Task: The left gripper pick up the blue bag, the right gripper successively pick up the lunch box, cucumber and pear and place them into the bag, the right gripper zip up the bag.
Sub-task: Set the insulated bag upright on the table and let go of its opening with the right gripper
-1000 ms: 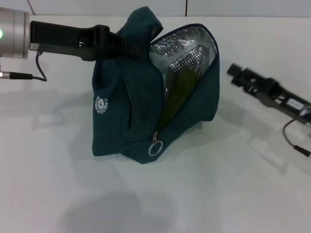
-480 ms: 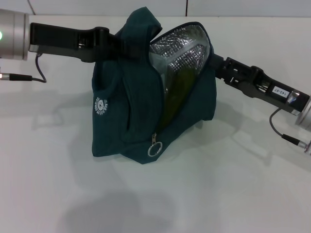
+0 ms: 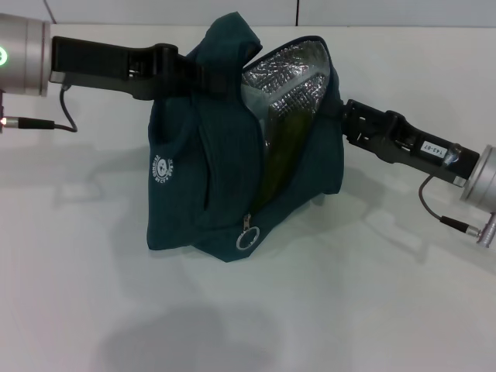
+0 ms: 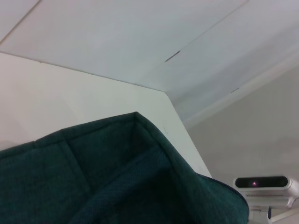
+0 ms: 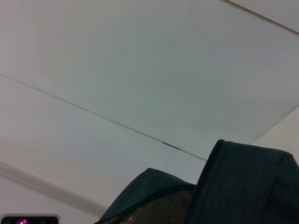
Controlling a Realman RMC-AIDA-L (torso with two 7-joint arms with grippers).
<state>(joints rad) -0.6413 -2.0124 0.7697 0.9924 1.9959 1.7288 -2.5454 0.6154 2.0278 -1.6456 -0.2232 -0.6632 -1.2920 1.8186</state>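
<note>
**Bag open, zip ring low at the front, right gripper up at the rim**

The blue bag (image 3: 232, 178) stands on the white table (image 3: 372, 294), mouth open, foil lining showing. Something green sits inside, probably the cucumber (image 3: 285, 147); lunch box and pear not visible.

Zip ring (image 3: 247, 239) hangs at the bag's lower front. The zip line climbs from it toward the far top edge.

Right gripper (image 3: 339, 115) touches the bag's right rim, well above and right of the ring. Fingers hidden by fabric: cannot tell.

Left gripper (image 3: 203, 77) grasps the bag's top fold, fingers clenched on fabric.

Count: 1 bag, 2 grippers, 1 ring.
</note>
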